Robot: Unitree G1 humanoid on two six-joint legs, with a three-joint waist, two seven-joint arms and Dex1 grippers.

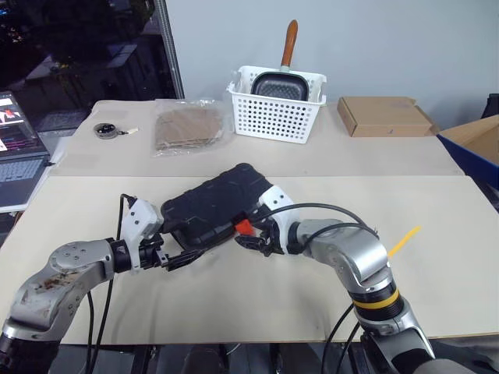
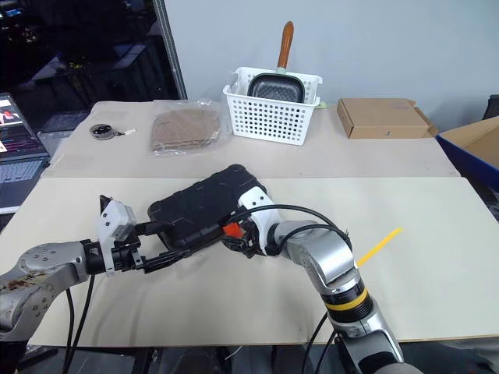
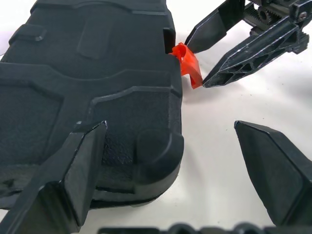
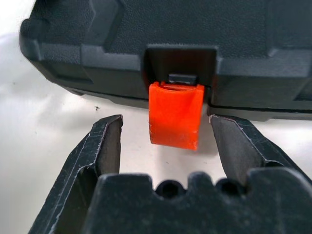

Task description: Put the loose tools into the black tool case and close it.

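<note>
Here the black tool case (image 1: 214, 202) lies shut and flat on the beige table (image 1: 437, 234), its long axis slanting from the near-left corner toward the white slotted basket (image 1: 274, 109) behind it. The lid is textured plastic, moulded in ridges, with rounded corners. A small glossy orange latch (image 4: 174, 114) hangs off its near edge, tab pointing at me. My right gripper (image 4: 165, 141) stands open, one finger on each side of the latch, not touching. My left gripper (image 3: 170, 170) is open wide at the case's near-left corner.
</note>
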